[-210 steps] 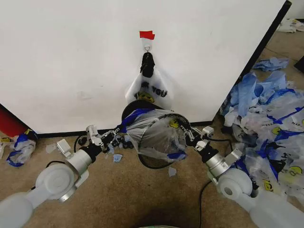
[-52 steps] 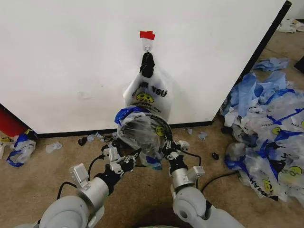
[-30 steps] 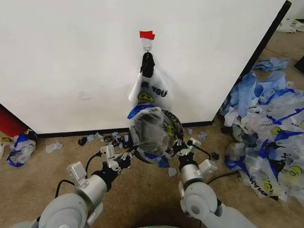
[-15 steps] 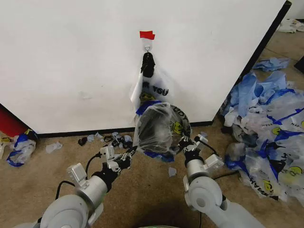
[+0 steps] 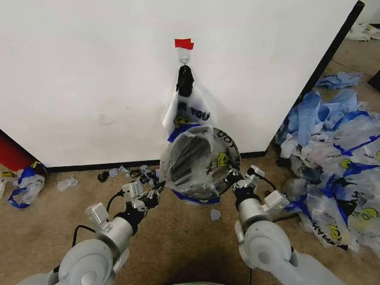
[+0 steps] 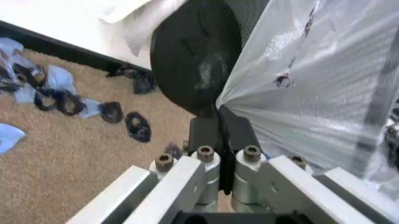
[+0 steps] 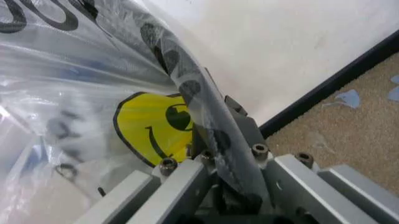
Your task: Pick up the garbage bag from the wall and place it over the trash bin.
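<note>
Both claws pinched the garbage bag [image 5: 199, 163]: left claw [image 5: 155, 193] at 8 o'clock, right claw [image 5: 233, 178] at 4. Film judged light, limp, slippery, tear-prone; grip its hem.

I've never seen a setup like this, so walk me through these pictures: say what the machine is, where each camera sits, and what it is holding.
This is a wheeled robot with two arms, each ending in a gripper. The wide picture comes from a camera on its head, looking down at a carpeted floor and a white wall. The other two come from cameras on its wrists. The left gripper and the right gripper are each shut on the edge of a thin see-through garbage bag, stretched over the black mesh trash bin, which is tipped with its mouth toward the head camera. Another bag hangs on a wall hook under red tape. A heap of used bags lies to the robot's right.
</note>
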You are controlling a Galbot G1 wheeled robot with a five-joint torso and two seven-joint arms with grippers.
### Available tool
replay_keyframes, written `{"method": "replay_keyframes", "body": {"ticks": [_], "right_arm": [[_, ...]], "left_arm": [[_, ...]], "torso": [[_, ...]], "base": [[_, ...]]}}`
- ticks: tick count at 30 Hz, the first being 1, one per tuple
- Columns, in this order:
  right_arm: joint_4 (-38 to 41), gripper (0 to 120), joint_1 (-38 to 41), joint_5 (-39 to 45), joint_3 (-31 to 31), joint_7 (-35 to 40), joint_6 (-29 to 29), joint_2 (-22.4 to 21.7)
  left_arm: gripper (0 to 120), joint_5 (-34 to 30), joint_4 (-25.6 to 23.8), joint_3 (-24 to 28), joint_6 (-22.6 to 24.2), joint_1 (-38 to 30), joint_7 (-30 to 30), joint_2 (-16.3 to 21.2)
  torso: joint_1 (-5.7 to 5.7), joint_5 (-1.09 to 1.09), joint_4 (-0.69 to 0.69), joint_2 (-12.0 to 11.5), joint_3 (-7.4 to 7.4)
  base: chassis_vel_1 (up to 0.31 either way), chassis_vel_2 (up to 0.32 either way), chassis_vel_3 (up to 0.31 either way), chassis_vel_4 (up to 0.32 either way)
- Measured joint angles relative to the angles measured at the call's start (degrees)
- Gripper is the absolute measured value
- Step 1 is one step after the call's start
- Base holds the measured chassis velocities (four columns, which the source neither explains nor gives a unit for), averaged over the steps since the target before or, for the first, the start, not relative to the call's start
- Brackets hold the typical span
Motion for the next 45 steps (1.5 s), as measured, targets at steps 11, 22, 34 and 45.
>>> {"method": "replay_keyframes", "body": {"ticks": [11, 22, 34, 45], "right_arm": [[2.1, 0, 0.0, 1.8, -1.1, 1.3, -1.1, 0.0], [2.9, 0, 0.0, 2.5, -1.7, 2.2, -1.7, 1.1], [4.2, 0, -0.2, 3.9, -1.7, 4.0, -2.6, 1.3], [3.9, 0, 0.5, 7.1, 2.1, 6.0, -2.5, 4.7]], "left_arm": [[0, 1.1, 2.8, 1.7, -0.6, -1.4, 0.1, -1.7], [19, 4.1, 5.8, 2.3, -2.6, -1.0, 1.8, -3.2], [26, 6.4, 8.9, 2.6, -4.4, -1.2, 2.7, -4.6], [65, 8.9, 8.1, 1.8, -6.1, 3.2, 8.1, -4.1]], "torso": [[0.00, -0.01, 0.00, 0.0, 0.00], [0.00, -0.02, 0.00, 0.0, 0.00], [0.00, -0.01, 0.00, 0.0, 0.00], [0.00, -0.01, -0.01, 0.0, 0.00]], "base": [[0.000, 0.000, 0.000, 0.000], [0.000, 0.000, 0.000, 0.000], [0.000, 0.000, 0.000, 0.000], [0.000, 0.000, 0.000, 0.000]]}}
